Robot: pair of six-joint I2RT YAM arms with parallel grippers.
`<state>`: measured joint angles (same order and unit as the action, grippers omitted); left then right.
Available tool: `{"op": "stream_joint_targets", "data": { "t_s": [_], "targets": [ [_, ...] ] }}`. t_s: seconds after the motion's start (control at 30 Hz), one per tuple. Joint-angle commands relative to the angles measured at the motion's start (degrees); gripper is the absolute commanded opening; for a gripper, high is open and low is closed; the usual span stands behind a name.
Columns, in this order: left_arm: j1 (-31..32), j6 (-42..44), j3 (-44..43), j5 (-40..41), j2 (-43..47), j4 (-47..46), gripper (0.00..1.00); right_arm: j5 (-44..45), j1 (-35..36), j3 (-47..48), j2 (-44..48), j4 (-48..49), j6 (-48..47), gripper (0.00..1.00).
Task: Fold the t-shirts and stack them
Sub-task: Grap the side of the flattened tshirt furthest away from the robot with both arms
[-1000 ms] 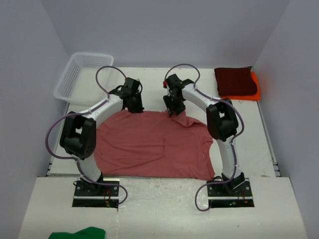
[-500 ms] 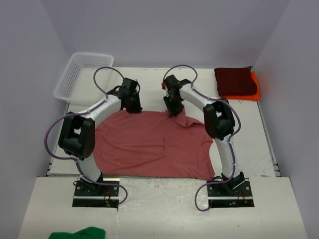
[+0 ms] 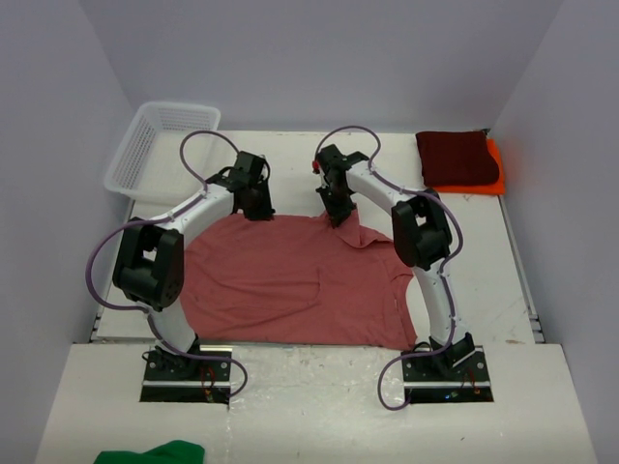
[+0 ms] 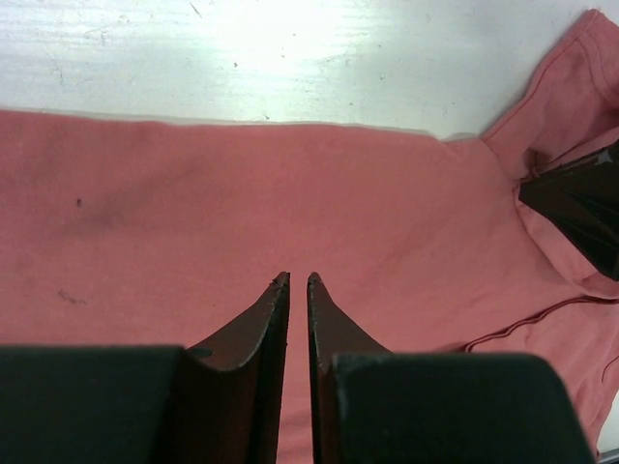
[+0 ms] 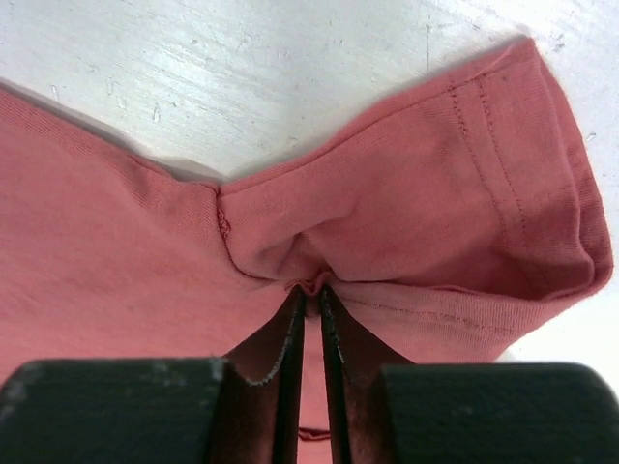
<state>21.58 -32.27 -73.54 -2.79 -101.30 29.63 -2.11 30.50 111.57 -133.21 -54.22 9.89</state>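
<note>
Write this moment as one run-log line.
rose t-shirt spread flat | left fingers closed above the shirt | right fingers pinching far sleeve

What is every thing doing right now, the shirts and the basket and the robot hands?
rose t-shirt: spread flat, one sleeve bunched.
maroon t-shirt: folded, on the orange one.
orange t-shirt: under it, only an edge showing.
basket: upright.
left hand: nearly shut, over the rose t-shirt; grip unclear.
right hand: shut, pinching the rose t-shirt's sleeve seam.
green cloth: crumpled.
</note>
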Motion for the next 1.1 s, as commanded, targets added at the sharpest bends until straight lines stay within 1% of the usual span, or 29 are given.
{"op": "stream_joint_targets", "data": {
  "t_s": [0.0,0.17,0.23,0.27,0.3,0.4,0.5,0.53,0.63,0.73,0.93,1.07],
  "targets": [
    [-0.8,0.5,0.2,-0.5,2.7,-1.2,0.13,0.4,0.5,2.6,-1.3,-1.7,-0.1,0.11],
    [-1.3,0.0,0.3,1.7,2.9,-0.8,0.14,1.5,0.4,0.9,0.8,-0.1,0.3,0.07],
    [-1.4,-0.2,-0.2,5.8,2.9,0.2,0.14,3.9,0.5,0.1,2.2,0.6,0.8,0.03],
    [-1.4,-0.5,-0.3,7.4,2.8,0.9,0.17,4.9,0.5,0.0,2.8,0.7,1.0,0.00],
    [-1.5,-0.7,-0.6,11.1,2.4,1.6,0.18,5.5,0.5,-0.9,4.2,1.0,1.2,0.00],
    [-2.5,-2.2,-3.1,16.9,0.0,5.6,0.22,6.1,0.4,-3.0,7.5,3.1,1.7,0.00],
    [-4.0,-2.9,-5.3,18.7,-3.2,7.9,0.28,6.5,0.4,-4.4,9.7,4.8,2.1,0.00],
    [-4.3,-3.1,-6.4,19.3,-4.0,8.9,0.34,6.7,0.5,-4.4,10.8,4.9,2.0,0.00],
    [-5.8,-3.3,-7.9,20.8,-6.3,9.9,0.38,7.8,0.5,-5.1,13.3,5.3,2.0,0.00],
    [-7.5,-3.3,-9.9,22.4,-8.2,11.1,0.40,7.2,0.5,-6.0,15.2,7.1,1.1,0.00],
    [-10.9,-3.7,-14.8,25.2,-12.3,14.0,0.42,4.2,0.4,-3.5,15.3,5.9,0.6,0.00],
    [-11.6,-4.2,-17.9,30.2,-14.8,16.2,0.42,2.5,0.5,-5.7,18.8,8.1,1.3,0.00]
  ]
}}
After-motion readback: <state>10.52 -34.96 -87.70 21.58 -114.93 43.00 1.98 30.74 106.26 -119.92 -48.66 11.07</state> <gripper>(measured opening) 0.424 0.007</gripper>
